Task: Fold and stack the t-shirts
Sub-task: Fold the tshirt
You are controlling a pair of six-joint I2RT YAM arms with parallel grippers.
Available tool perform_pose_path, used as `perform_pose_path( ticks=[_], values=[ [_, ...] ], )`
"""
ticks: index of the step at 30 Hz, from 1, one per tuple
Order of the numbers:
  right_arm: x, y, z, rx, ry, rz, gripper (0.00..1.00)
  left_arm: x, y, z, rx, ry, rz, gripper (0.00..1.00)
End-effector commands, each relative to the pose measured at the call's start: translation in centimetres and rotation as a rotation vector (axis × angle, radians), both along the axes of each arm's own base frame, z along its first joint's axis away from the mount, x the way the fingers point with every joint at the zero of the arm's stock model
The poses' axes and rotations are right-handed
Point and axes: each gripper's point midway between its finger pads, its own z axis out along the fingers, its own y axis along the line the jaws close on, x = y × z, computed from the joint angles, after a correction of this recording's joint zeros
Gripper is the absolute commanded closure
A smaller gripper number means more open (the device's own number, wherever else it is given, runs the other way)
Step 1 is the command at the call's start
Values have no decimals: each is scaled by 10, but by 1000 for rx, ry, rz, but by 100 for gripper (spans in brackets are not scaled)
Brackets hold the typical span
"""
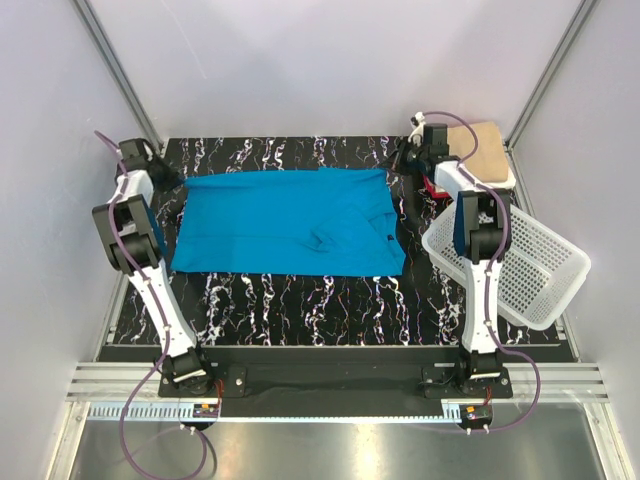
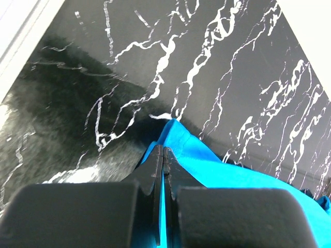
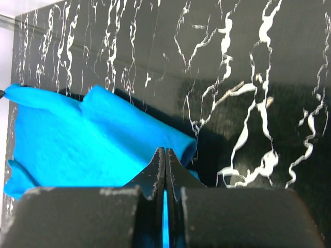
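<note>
Left gripper (image 2: 164,150) clamped tight on a far corner of the one turquoise-blue cloth t-shirt (image 1: 285,220); right gripper (image 3: 164,151) pinched closed on its other far corner. Shirt lies flat across the black marbled worktop (image 1: 300,300). One tan folded tee (image 1: 490,150) far right, partly behind the right arm (image 1: 478,230). One white perforated plastic basket (image 1: 520,265) beside it.

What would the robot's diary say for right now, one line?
left gripper: shut on blue t-shirt, far-left corner | right gripper: shut on its far-right corner | blue t-shirt: spread on table

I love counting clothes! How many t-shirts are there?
2 clearly: a turquoise-blue cloth t-shirt spread flat mid-table, and a folded tan t-shirt at the far right corner. A red sliver beside it may be another; more could be hidden.
</note>
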Motion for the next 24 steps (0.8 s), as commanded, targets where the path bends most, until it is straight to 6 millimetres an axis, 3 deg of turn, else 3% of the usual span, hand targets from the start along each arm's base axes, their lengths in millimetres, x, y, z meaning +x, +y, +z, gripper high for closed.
perform_pose_path(
  ticks=[1, 9, 15, 23, 24],
  values=[
    [5, -3, 63, -20, -214, -6, 100, -1, 11, 52, 44, -102, -14, 100],
    [-18, -1, 76, -6, -278, 30, 100, -9, 12, 61, 40, -115, -26, 100],
    [-34, -4, 92, -25, -307, 31, 100, -22, 8, 57, 8, -94, -33, 100],
    [-69, -5, 87, 7, -278, 17, 100, -48, 4, 59, 13, -71, -42, 100],
    [-76, -6, 78, 12, -253, 14, 100, -53, 3, 54, 10, -59, -42, 100]
  ],
)
